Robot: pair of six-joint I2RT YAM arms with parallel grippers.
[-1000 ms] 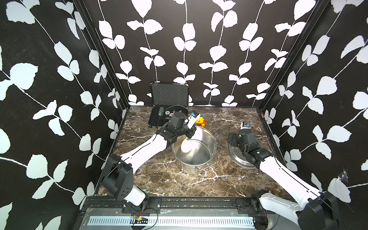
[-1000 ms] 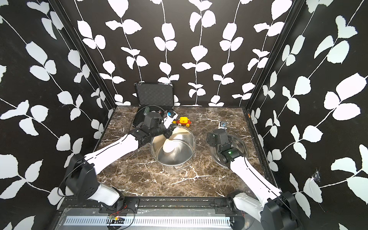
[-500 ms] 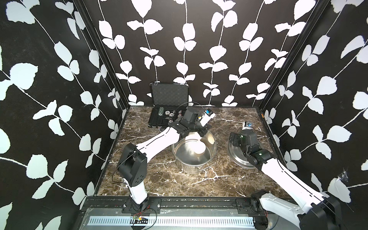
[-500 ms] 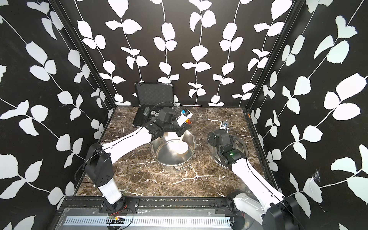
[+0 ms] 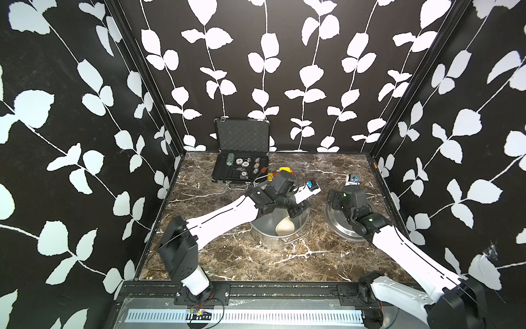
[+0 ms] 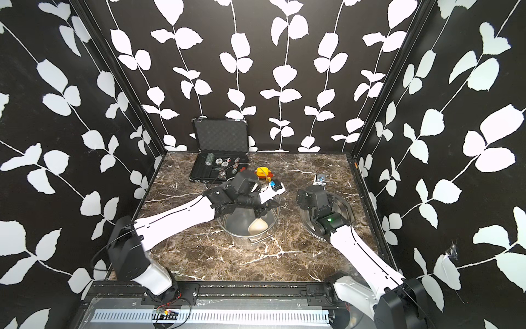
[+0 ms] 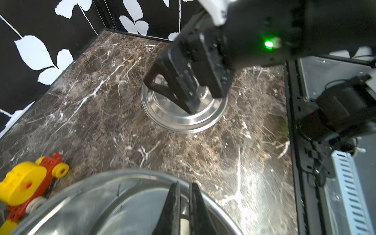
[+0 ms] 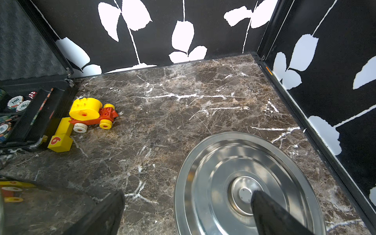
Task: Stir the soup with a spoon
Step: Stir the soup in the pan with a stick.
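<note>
Left gripper (image 5: 295,211), clamped on spoon (image 5: 284,227), is sweeping rightward over pot (image 5: 267,242); spoon bowl is following inside, so stirring is progressing.

Black walls (image 5: 71,199) bear white leaves; table (image 5: 242,256) brown-marbled.

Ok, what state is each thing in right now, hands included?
left hand: shut on the spoon handle, above the pot.
right hand: open, over the lid.
spoon: held, bowl down inside the pot.
pot: upright, uncovered.
lid: off the pot, lying flat, knob up.
case: open, chips inside.
toy car: upright on its wheels.
</note>
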